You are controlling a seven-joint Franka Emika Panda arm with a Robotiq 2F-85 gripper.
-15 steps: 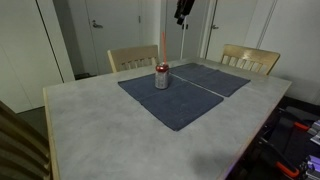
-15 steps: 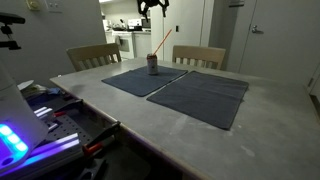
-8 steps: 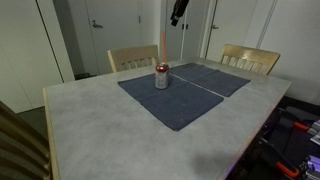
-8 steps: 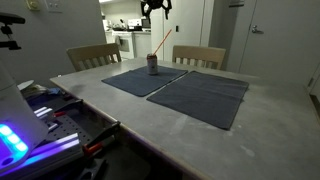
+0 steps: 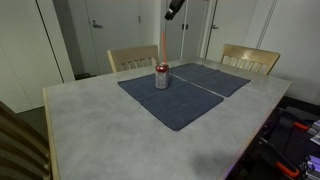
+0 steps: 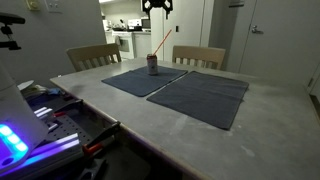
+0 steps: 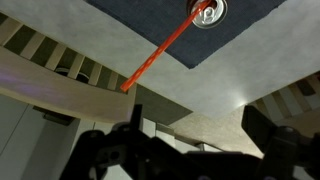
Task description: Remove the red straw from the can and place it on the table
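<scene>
Red straw leans in can on table.

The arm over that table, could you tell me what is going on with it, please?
The robot is meant to pull the red straw out of the can and lay it on the table. At this moment its end effector hangs high above the can, open and holding nothing. The straw leans in the can's opening, and the can stands upright on a dark placemat. Nothing has been grasped yet.
</scene>
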